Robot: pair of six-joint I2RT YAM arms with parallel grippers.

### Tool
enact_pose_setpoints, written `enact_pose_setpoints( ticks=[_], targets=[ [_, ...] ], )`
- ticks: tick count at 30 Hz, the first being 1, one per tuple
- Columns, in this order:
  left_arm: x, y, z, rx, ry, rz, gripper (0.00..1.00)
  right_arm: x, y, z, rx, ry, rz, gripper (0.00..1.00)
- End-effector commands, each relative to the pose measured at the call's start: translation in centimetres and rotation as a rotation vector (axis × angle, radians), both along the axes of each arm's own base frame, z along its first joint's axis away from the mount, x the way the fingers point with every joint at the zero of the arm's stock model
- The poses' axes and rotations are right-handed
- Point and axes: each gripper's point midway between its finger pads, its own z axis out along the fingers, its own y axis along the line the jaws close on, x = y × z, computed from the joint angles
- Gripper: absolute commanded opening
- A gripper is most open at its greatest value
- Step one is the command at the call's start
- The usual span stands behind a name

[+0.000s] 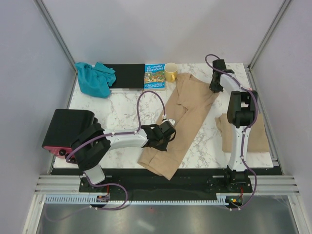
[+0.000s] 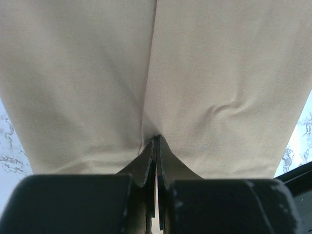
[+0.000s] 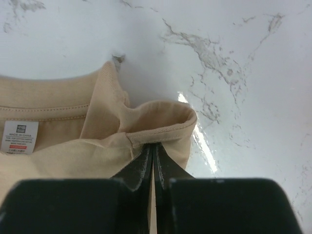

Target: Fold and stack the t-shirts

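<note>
A long tan t-shirt (image 1: 187,114) lies at a slant across the marble table, from the back right down to the front edge. My left gripper (image 1: 163,134) is shut on a fold midway across it near the lower end; in the left wrist view the cloth (image 2: 204,73) fills the picture beyond the closed tips (image 2: 157,139). My right gripper (image 1: 214,87) is shut on the shirt's far right corner, pinching a stitched hem (image 3: 161,124) at its tips (image 3: 153,145). A white label (image 3: 19,137) shows at the left. A second tan t-shirt (image 1: 257,132) lies folded at the right edge. A teal garment (image 1: 95,78) sits crumpled at the back left.
At the back stand a flat black board (image 1: 126,75), a colourful book (image 1: 154,76) and a yellow mug (image 1: 170,72), the mug close to the shirt's upper end. A black box with a red base (image 1: 66,129) sits at the table's left edge beside the left arm.
</note>
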Motion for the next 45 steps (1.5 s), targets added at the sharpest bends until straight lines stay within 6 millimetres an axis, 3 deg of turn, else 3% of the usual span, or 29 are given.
enact_pose_setpoints(
  ticks=[1, 4, 5, 6, 7, 9, 10, 13, 16, 20, 26, 30, 37, 45],
  targets=[
    [-4.3, 5.6, -4.2, 0.22, 0.16, 0.011, 0.02, 2.1, 0.5, 0.8, 0.019, -0.045, 0.06, 0.1],
    [-4.0, 5.2, -3.9, 0.218, 0.146, 0.006, 0.02, 2.2, 0.6, 1.9, 0.025, -0.08, 0.081, 0.14],
    [-3.6, 4.8, -3.6, 0.212, 0.135, 0.009, 0.02, 2.4, 0.8, 4.4, 0.026, -0.137, 0.09, 0.16],
    [-3.4, 4.7, -3.5, 0.214, 0.129, 0.007, 0.02, 2.3, 0.9, 4.6, 0.031, -0.17, 0.094, 0.17],
    [-3.1, 4.7, -3.2, 0.219, 0.116, 0.009, 0.04, 2.3, 0.9, 7.6, 0.031, -0.237, 0.096, 0.19],
    [-2.3, 4.2, -2.4, 0.212, 0.084, 0.002, 0.1, 2.2, 1.1, 9.3, 0.038, -0.299, 0.108, 0.22],
    [-1.8, 4.1, -1.8, 0.212, 0.057, 0.009, 0.14, 2.0, 1.2, 11.9, 0.035, -0.354, 0.111, 0.23],
    [-0.1, 3.5, 1.0, 0.182, -0.028, 0.026, 0.19, 1.4, 0.7, 15.0, 0.013, -0.409, 0.103, 0.24],
    [1.1, 2.6, 3.9, 0.123, -0.099, 0.036, 0.21, 0.2, 0.1, 16.2, -0.011, -0.421, 0.08, 0.26],
    [1.9, 0.8, 7.3, 0.034, -0.149, 0.003, 0.21, -1.2, -0.2, 14.3, -0.02, -0.345, 0.06, 0.26],
    [1.6, -1.3, 8.3, -0.011, -0.13, -0.062, 0.21, -2.2, 0.1, 9.1, -0.002, -0.233, 0.067, 0.12],
    [1.2, -2.3, 7.4, -0.007, -0.114, -0.098, 0.2, -2.2, 0.1, 6.9, 0.004, -0.194, 0.066, 0.06],
    [-0.3, -3.3, 3.2, 0.009, -0.023, -0.148, 0.07, -2.0, 0.3, 3.8, 0.007, -0.14, 0.071, 0.04],
    [-1.8, -2.9, -0.1, 0.062, 0.057, -0.174, 0.02, -2.4, -0.1, 0.3, -0.01, -0.022, 0.066, 0.03]
  ],
)
